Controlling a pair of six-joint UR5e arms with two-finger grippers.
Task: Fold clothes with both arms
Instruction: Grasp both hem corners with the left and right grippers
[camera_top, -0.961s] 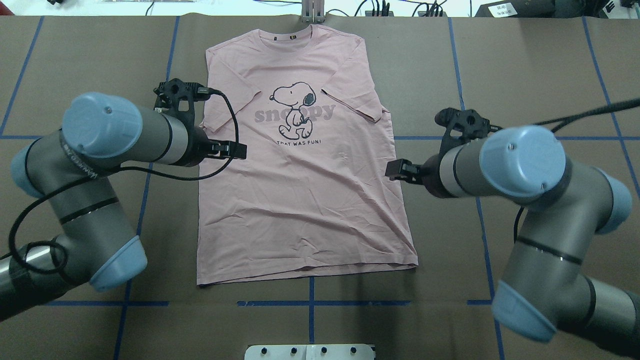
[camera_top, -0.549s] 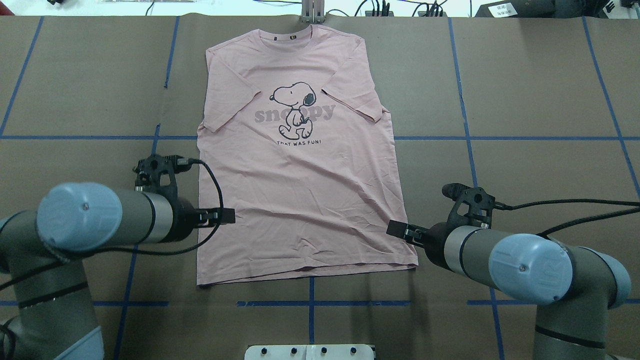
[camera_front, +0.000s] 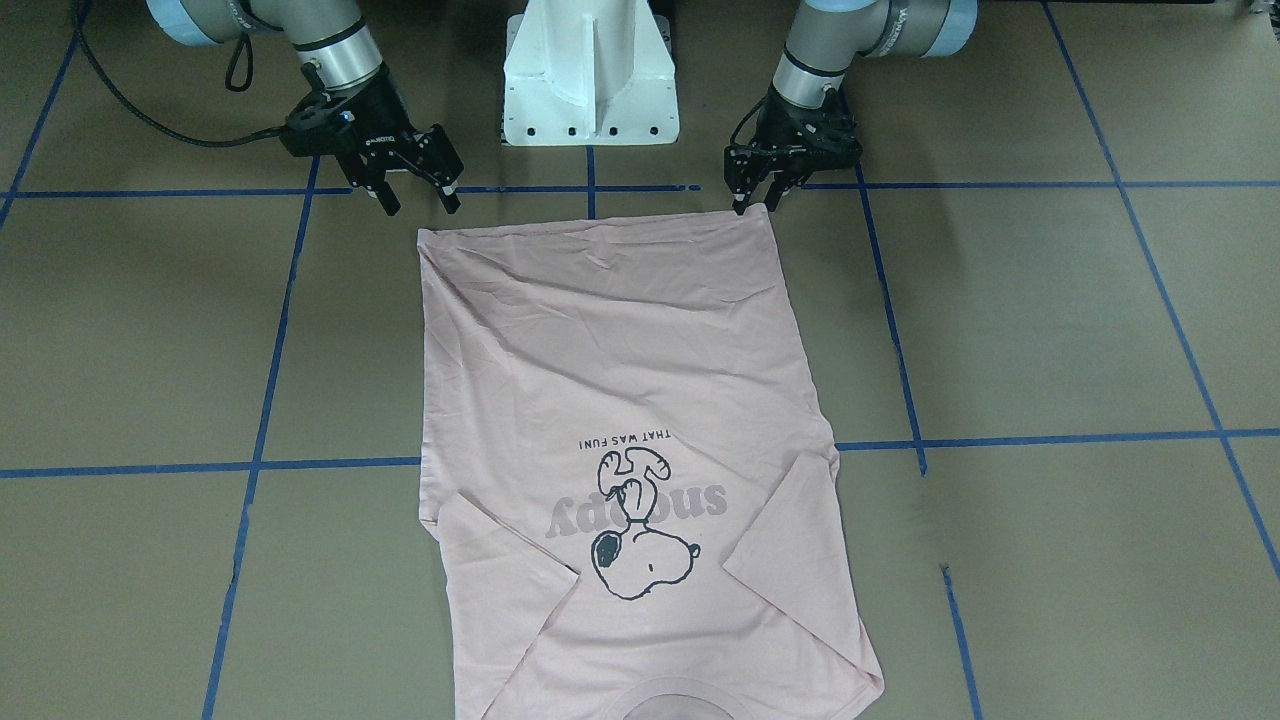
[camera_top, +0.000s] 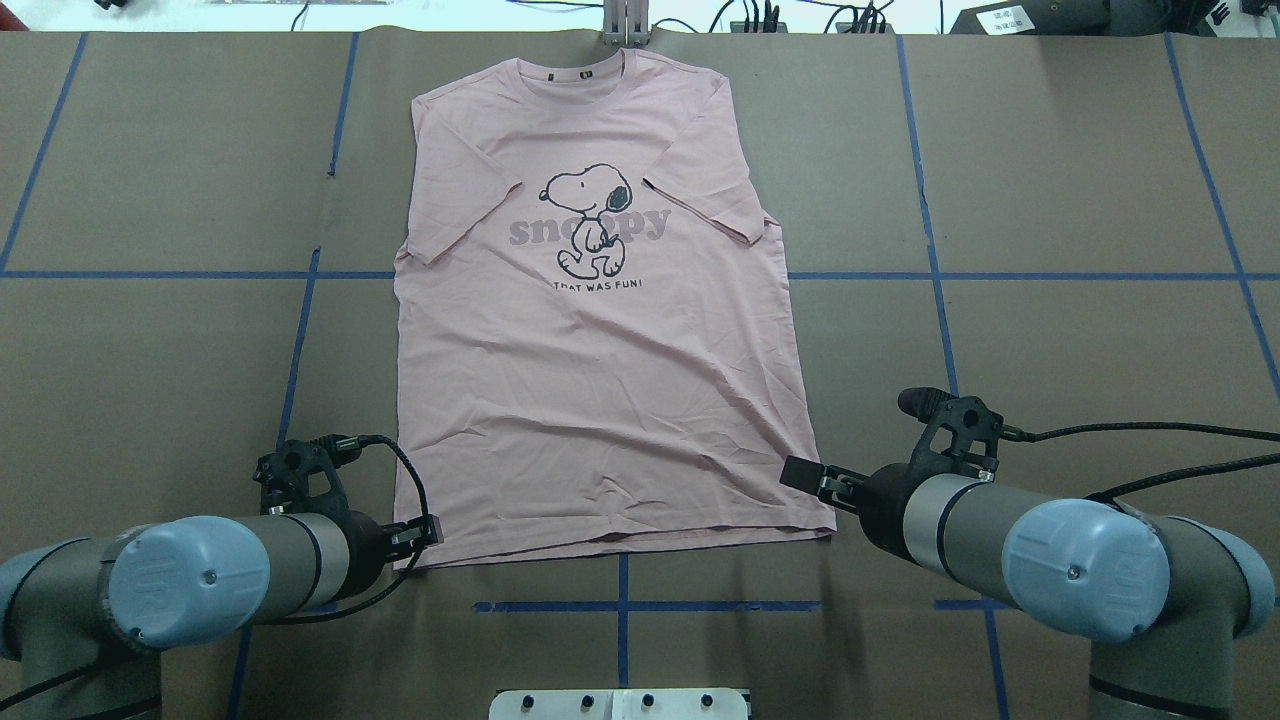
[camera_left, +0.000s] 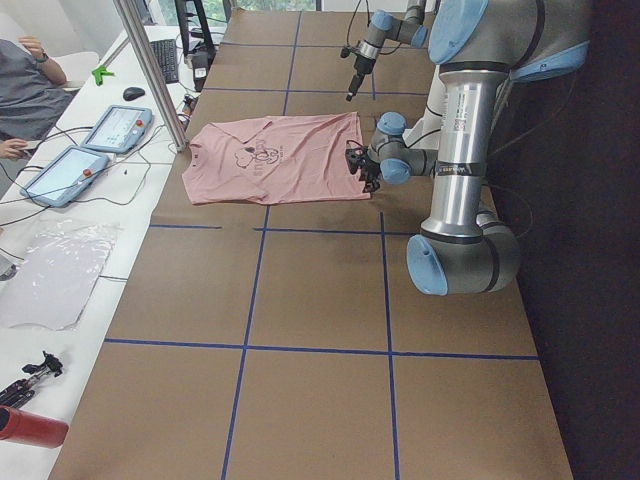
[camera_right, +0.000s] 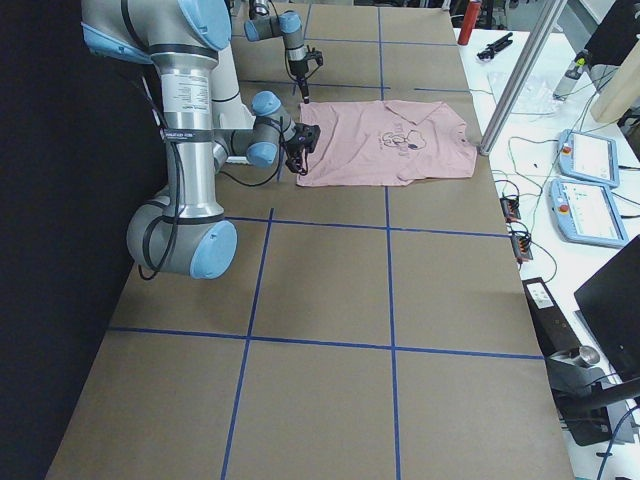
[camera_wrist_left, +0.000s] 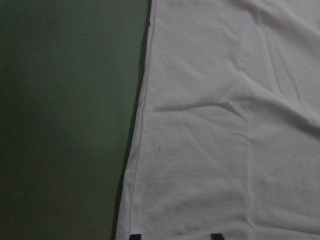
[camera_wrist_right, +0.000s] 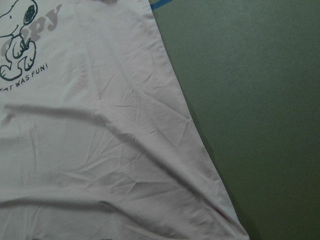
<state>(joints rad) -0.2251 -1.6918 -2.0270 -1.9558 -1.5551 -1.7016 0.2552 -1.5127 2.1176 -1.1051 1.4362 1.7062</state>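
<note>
The pale pink T-shirt (camera_top: 600, 400) lies flat and face up, its collar far from me and its hem (camera_front: 600, 245) near my base. My left gripper (camera_top: 430, 530) is open at the hem's left corner. Its fingertips (camera_wrist_left: 132, 236) show over the cloth edge in the left wrist view, and it appears on the right of the front view (camera_front: 755, 205). My right gripper (camera_top: 800, 472) is open and empty just above the hem's right corner (camera_wrist_right: 240, 232), and appears on the left of the front view (camera_front: 423, 208). Its fingers are out of the right wrist view.
The table is covered in brown paper (camera_top: 1050, 200) with blue tape lines (camera_top: 620, 606). The white pedestal (camera_front: 590, 80) stands between the arms at the near edge. A metal post (camera_left: 150, 70), tablets (camera_left: 115, 125) and cables sit past the collar end.
Both arms have moved back towards my base along the shirt's sides, from sleeve level down to the hem. The left gripper went further, to the hem corner. The shirt has not moved.
</note>
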